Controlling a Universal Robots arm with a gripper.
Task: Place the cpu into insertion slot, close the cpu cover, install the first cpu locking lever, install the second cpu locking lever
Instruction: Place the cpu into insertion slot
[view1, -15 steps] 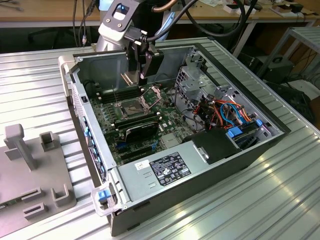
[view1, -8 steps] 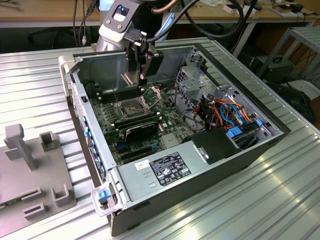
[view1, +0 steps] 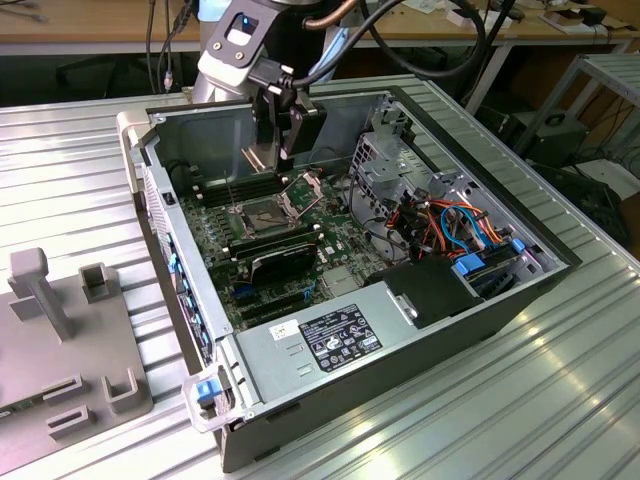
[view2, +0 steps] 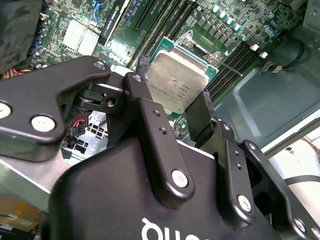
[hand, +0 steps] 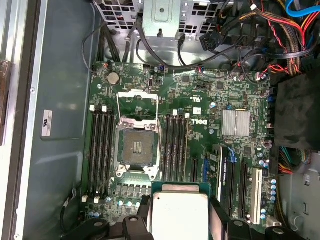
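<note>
Exterior view: an open black computer case (view1: 450, 340) on the ribbed worktop (view1: 560, 400) held a green motherboard (view1: 345, 245), the black gripper (view1: 272, 155) above it. Second wrist view: its fingers (view2: 150, 115) pinched the small silver-grey square cpu (view2: 177, 82). First wrist view: the square dark-grey insertion slot (hand: 136, 147) lay empty, its thin metal cpu cover (hand: 137, 93) open.

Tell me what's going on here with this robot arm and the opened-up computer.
The robot arm's gripper is shut on the cpu, gripping it by two opposite edges and holding it above the motherboard inside the open computer case. The insertion slot is empty, and the cpu cover is swung open beside it. The chip has not yet been set in, so nothing has been closed or locked.
</note>
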